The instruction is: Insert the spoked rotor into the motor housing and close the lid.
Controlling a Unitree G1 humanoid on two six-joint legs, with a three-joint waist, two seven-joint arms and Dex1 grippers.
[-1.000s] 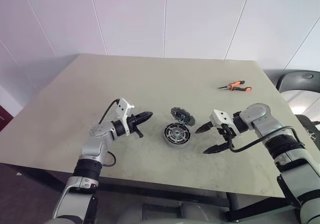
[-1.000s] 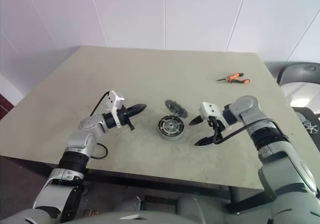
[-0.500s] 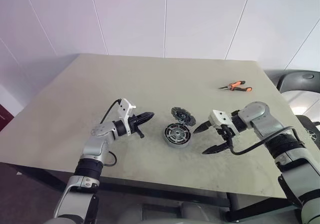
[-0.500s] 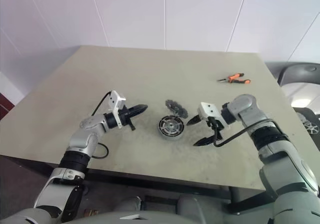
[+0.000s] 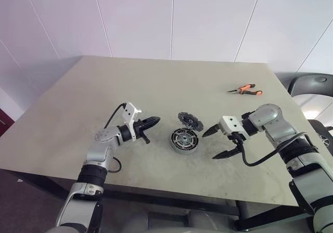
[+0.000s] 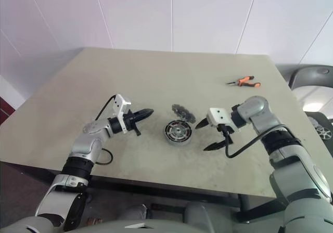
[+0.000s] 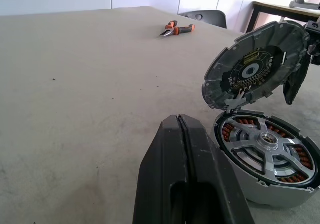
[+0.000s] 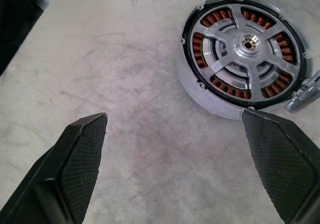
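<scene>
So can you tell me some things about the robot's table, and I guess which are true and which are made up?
1. The rotor already sits inside the housing. True.
2. The lid is shut flat on the housing. False: it stands open, tilted up at the housing's far edge.
3. The right gripper is open. True.
4. The left gripper is holding the lid. False: it is shut on nothing, beside the housing.
5. The pliers lie right next to the housing. False: they lie far off, near the table's far right corner.
</scene>
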